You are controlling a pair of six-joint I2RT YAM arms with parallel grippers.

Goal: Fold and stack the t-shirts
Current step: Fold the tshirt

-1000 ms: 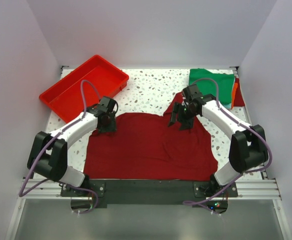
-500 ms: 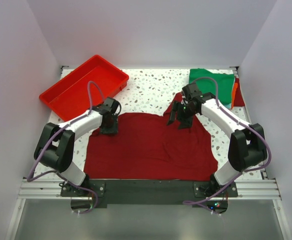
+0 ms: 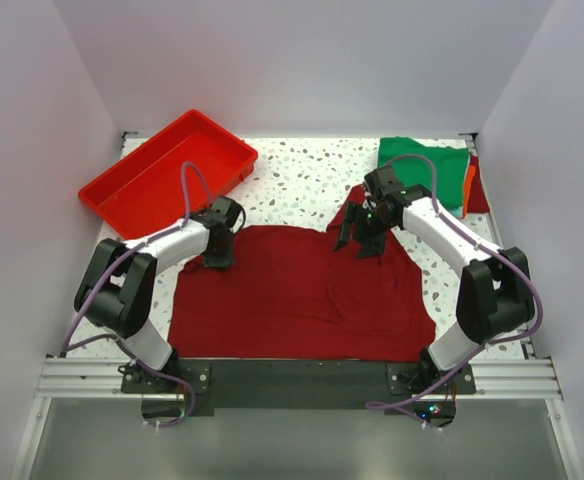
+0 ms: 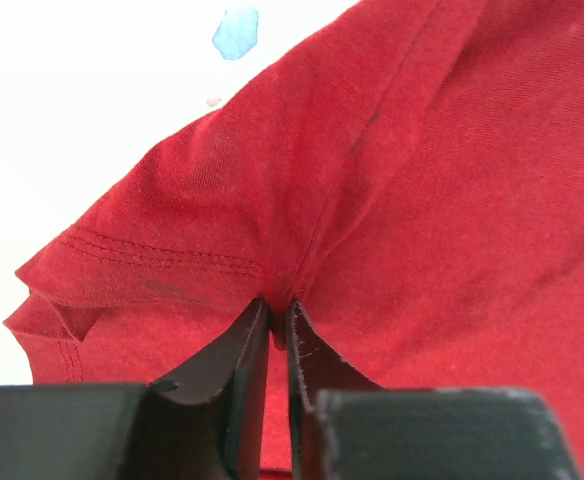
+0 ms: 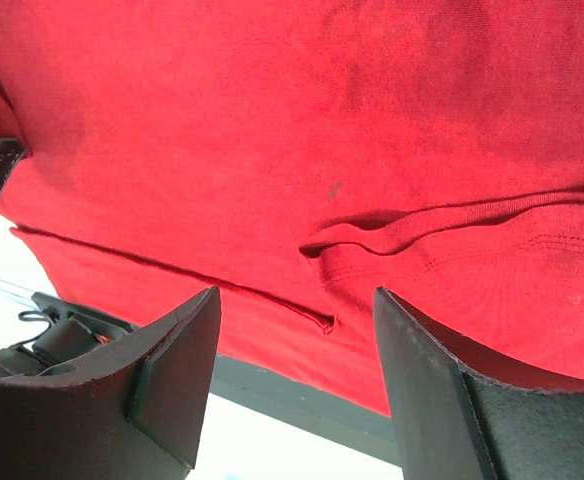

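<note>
1. Maroon t-shirt (image 3: 302, 290): one, spread flat on the near half of the tabletop (image 3: 302, 180), between the two arms. Its near hem runs along the tabletop's near edge.
2. Left gripper (image 3: 219, 260): set on the shirt's far-left corner. In the left wrist view its jaws (image 4: 277, 305) stand almost together, with a raised fold of the maroon cloth (image 4: 452, 200) pinched between their tips. A stitched hem lies just to the left of the pinch.
3. Right gripper (image 3: 355, 245): over the shirt's far-right part, beside a corner of cloth that points away from the arms. In the right wrist view its jaws (image 5: 297, 292) stand wide apart with nothing between them. The maroon cloth (image 5: 322, 120) lies beyond them, and a folded hem crosses between the tips. The tips do not touch the cloth.
4. Green t-shirt (image 3: 422, 160): one, folded, at the far-right corner of the tabletop, well apart from the left jaws and near the right arm.
5. Orange t-shirt (image 3: 469, 185) and red t-shirt (image 3: 480, 195): one of each, visible only as edges along the green shirt's right side.
6. Red tray (image 3: 162, 180): one, at the far-left corner, set at an angle and apart from the maroon shirt.
7. Totals: four shirts, one tray, two grippers.
</note>
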